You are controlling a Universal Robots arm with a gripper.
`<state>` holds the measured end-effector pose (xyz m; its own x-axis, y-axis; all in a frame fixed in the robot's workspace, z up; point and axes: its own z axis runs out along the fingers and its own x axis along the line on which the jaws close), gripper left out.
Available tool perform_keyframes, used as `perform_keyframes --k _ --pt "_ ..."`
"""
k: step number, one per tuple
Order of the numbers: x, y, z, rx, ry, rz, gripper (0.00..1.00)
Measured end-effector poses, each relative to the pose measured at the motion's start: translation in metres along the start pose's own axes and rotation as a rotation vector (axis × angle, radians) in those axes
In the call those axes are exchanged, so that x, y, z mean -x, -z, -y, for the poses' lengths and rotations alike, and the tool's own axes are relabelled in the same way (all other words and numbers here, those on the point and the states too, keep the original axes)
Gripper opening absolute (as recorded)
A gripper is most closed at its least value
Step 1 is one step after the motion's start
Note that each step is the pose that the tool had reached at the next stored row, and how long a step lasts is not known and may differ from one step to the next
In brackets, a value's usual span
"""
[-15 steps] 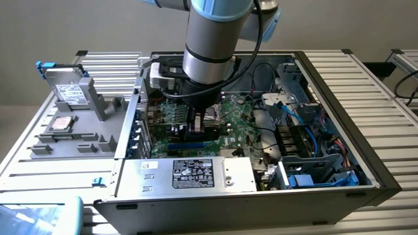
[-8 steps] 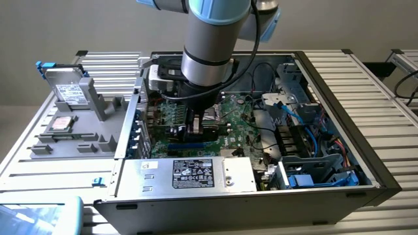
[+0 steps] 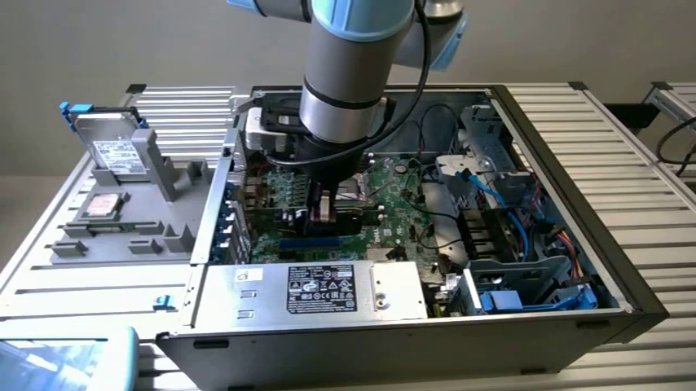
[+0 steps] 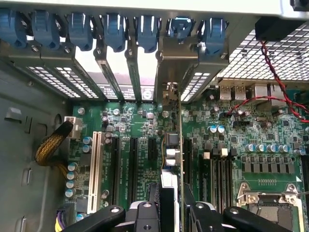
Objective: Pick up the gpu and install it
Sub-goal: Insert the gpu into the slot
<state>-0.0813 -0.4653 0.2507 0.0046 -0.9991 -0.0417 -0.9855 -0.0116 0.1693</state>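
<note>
gripper (image 4: 171,215): fingers clamped on both faces of gpu (image 4: 172,145) | gpu: edge-on, upright above motherboard (image 4: 140,121) slots, seating unclear | bracket (image 4: 176,58): at rear slot openings, beside blue clips (image 4: 116,29) | yellow cable (image 4: 50,145), red wires (image 4: 270,63), CPU socket (image 4: 270,198): well apart from gpu

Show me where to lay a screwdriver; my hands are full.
Bare table slats on the exterior view's right of the computer case, and a strip between the grey parts holder and the blue box. Crowded: inside the case, around the pincer gripping the graphics card.
</note>
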Motion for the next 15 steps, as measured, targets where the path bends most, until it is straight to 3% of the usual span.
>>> perform_keyframes --k 15 --pt "-0.0001 -0.0044 -0.0015 -0.0008 -0.017 0.003 0.29"
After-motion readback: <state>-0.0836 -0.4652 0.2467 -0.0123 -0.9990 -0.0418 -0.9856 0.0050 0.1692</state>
